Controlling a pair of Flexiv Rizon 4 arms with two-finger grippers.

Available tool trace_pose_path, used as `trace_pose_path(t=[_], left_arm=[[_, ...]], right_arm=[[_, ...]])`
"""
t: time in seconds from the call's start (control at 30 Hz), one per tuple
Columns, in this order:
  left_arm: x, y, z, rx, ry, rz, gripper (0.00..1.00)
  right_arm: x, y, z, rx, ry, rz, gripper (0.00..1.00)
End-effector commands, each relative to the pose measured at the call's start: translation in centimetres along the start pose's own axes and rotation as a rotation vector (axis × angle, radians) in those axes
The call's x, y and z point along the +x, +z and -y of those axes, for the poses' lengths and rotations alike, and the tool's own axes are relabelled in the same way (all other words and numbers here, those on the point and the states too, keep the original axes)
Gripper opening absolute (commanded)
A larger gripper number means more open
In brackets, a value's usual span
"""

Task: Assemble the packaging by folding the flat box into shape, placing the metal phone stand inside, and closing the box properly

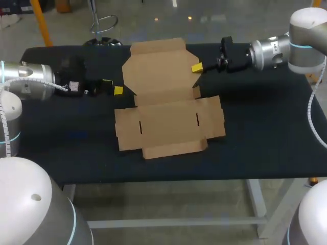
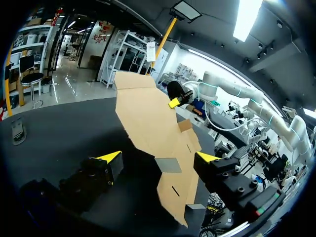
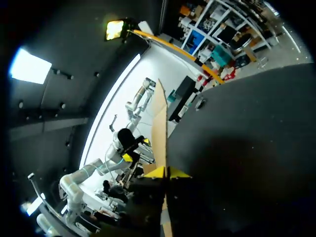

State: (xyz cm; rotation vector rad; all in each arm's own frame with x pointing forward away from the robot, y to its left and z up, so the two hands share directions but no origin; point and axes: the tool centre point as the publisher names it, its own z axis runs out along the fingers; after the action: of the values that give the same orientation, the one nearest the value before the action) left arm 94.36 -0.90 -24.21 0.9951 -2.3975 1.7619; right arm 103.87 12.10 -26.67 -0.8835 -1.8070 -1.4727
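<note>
Box [image 1: 163, 102] lies unfolded near the middle of the black table [image 1: 265, 132]: plain brown cardboard, matte, with cut slots and angled flaps. Right gripper [image 1: 196, 67] is pinched on the right edge of the far flap; wrist view shows the card edge-on between its tips [image 3: 167, 173]. Left gripper [image 1: 112, 87] is spread wide just beside the box's left edge, not gripping it.

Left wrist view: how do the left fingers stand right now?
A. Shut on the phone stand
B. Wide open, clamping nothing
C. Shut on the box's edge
B: on the left gripper the fingers stand wide apart by the box, clamping nothing.
</note>
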Motion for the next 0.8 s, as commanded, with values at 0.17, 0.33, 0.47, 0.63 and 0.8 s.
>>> trace_pose_path(t=[0.17,0.33,0.47,0.63,0.8], left_arm=[[-2.0,1.3,2.3,0.02,0.074,-0.119,1.0],[-2.7,2.0,3.7,0.029,0.1,-0.147,1.0],[-3.3,2.9,4.6,0.036,0.134,-0.171,1.0],[-3.8,4.1,5.7,0.054,0.164,-0.221,1.0],[-3.5,5.4,6.5,0.071,0.173,-0.269,0.97]], right_arm=[[2.1,-0.3,0.3,-0.081,-0.102,0.022,0.0],[2.5,-0.4,0.3,-0.099,-0.134,0.014,0.0],[2.8,-0.5,0.3,-0.108,-0.158,0.002,0.0],[3.3,-0.6,0.3,-0.122,-0.184,-0.009,0.0],[3.7,-0.9,0.3,-0.145,-0.208,-0.018,0.0]])
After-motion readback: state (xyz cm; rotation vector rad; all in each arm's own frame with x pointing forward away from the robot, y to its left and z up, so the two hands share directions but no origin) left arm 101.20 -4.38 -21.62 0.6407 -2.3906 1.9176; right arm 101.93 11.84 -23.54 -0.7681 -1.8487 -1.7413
